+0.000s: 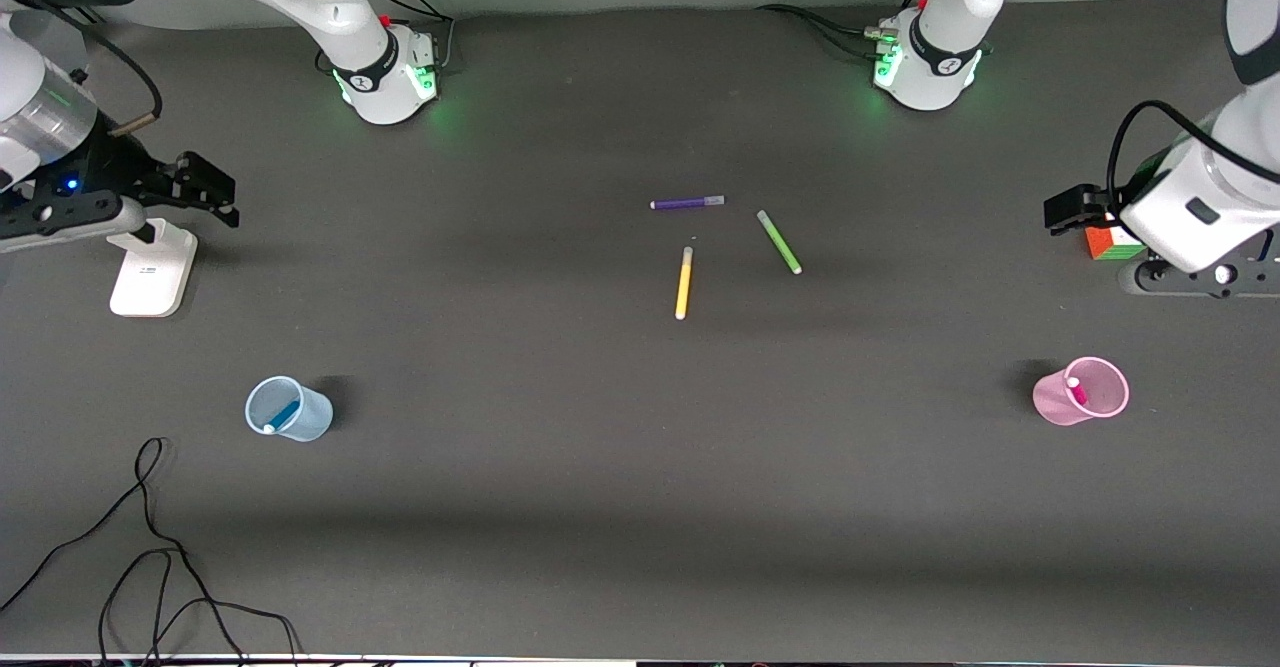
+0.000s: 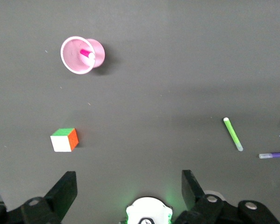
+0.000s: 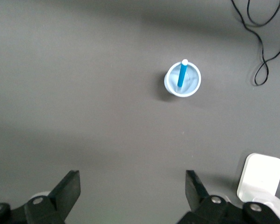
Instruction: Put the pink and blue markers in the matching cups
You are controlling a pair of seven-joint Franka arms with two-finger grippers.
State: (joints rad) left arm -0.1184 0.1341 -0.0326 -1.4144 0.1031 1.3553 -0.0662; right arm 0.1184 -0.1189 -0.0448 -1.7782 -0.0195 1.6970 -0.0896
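Observation:
The pale blue cup (image 1: 312, 415) stands toward the right arm's end of the table with the blue marker (image 1: 283, 415) leaning inside it. They also show in the right wrist view, cup (image 3: 169, 86) and marker (image 3: 182, 75). The pale pink cup (image 1: 1050, 399) stands toward the left arm's end with the pink marker (image 1: 1076, 389) inside, also in the left wrist view, cup (image 2: 98, 51) and marker (image 2: 87, 54). My right gripper (image 1: 222, 197) (image 3: 132, 179) is open and empty, raised above the table. My left gripper (image 1: 1070, 209) (image 2: 128, 179) is open and empty, raised over the cube.
A purple marker (image 1: 688, 203), a green marker (image 1: 779, 241) and a yellow marker (image 1: 684, 283) lie mid-table, farther from the front camera than the cups. A coloured cube (image 1: 1108, 243) sits under the left gripper. A white stand (image 1: 152, 269) sits under the right gripper. Black cables (image 1: 150, 547) lie near the front edge.

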